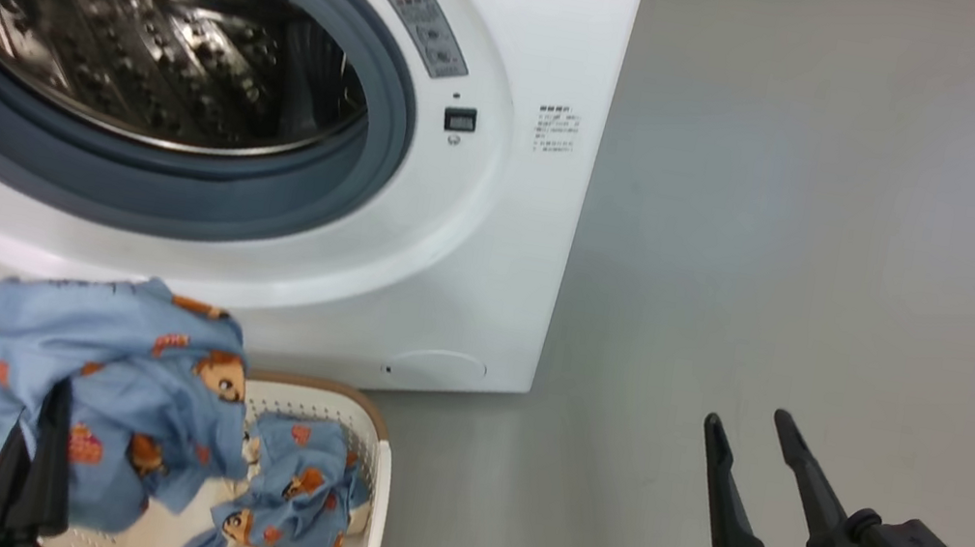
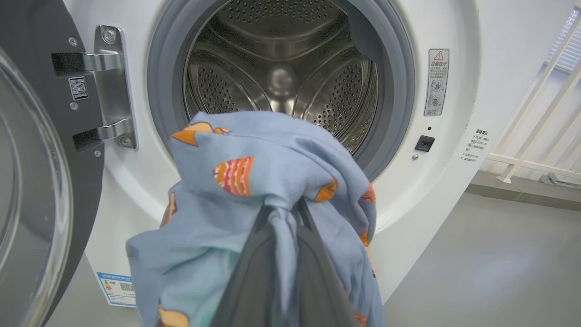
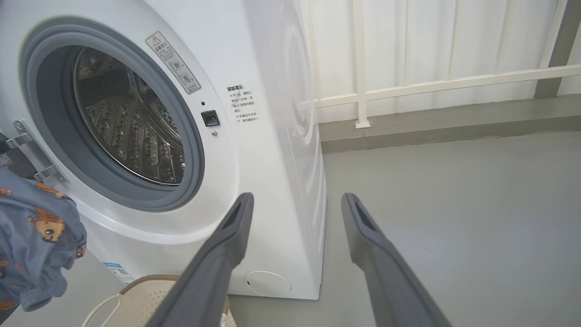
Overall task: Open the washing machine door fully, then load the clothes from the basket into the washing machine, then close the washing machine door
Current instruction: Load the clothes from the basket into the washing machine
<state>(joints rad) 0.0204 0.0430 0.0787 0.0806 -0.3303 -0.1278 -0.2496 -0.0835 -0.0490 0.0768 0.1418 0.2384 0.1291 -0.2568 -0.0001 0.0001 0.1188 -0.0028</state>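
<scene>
The white washing machine (image 1: 496, 216) stands with its steel drum (image 1: 153, 35) exposed. Its black door (image 2: 27, 181) hangs swung wide on the hinge at the left. My left gripper (image 1: 47, 409) is shut on a light blue garment (image 1: 110, 370) with orange-brown prints, lifted above the basket (image 1: 366, 421) and below the drum opening. In the left wrist view that garment (image 2: 254, 190) bunches around my fingers in front of the drum (image 2: 281, 77). More clothes (image 1: 298, 478) lie in the basket. My right gripper (image 1: 751, 433) is open over the floor, off to the machine's right.
Grey floor (image 1: 840, 271) stretches to the right of the machine. A white railing (image 3: 431, 84) runs along the wall behind. The basket rim (image 3: 150, 279) sits against the machine's front, below the drum opening.
</scene>
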